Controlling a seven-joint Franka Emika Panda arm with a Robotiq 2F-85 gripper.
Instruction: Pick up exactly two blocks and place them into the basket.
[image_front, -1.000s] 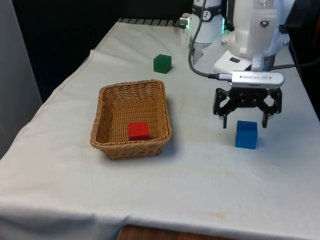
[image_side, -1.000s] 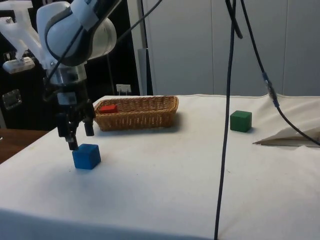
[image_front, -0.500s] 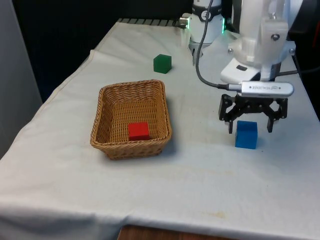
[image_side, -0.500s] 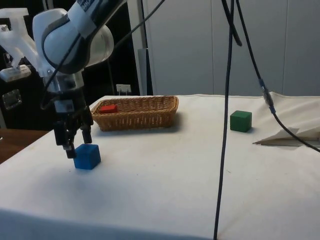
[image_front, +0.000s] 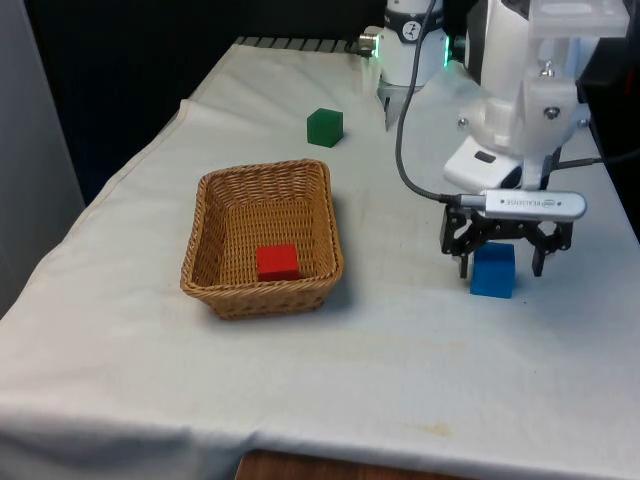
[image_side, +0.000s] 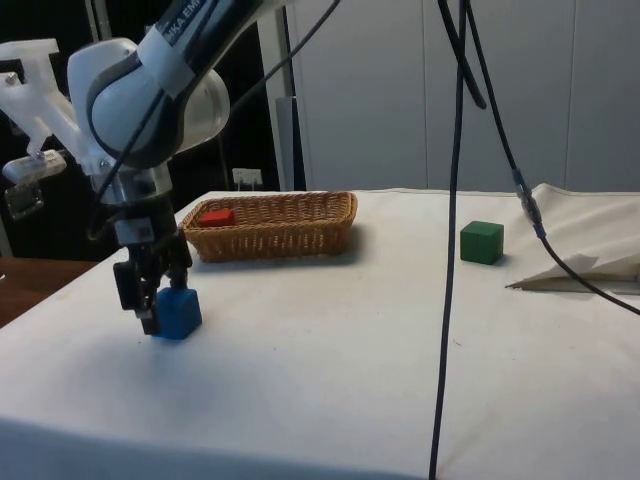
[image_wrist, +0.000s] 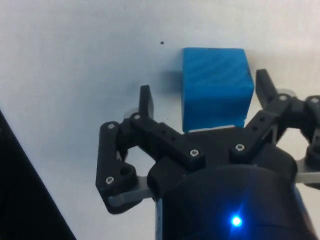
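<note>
A blue block (image_front: 493, 270) stands on the white cloth at the front view's right. My gripper (image_front: 500, 267) is down around it, open, with one finger on each side and its tips near the cloth. In the wrist view the blue block (image_wrist: 215, 87) lies between the fingers (image_wrist: 145, 100), nearer one of them, with gaps on both sides. From the side, the gripper (image_side: 150, 300) partly covers the blue block (image_side: 180, 312). A red block (image_front: 277, 262) lies inside the wicker basket (image_front: 262, 300). A green block (image_front: 324, 127) sits farther back on the cloth.
The basket (image_side: 275, 237) with the red block (image_side: 215, 216) is at the front view's left of the gripper, about a basket's width away. The green block (image_side: 481, 242) stands apart. A crumpled fold of cloth (image_side: 580, 270) lies by the side view's right edge.
The gripper has come down from above and behind the blue block until its open fingers straddle it. The blocks and the basket have not moved.
</note>
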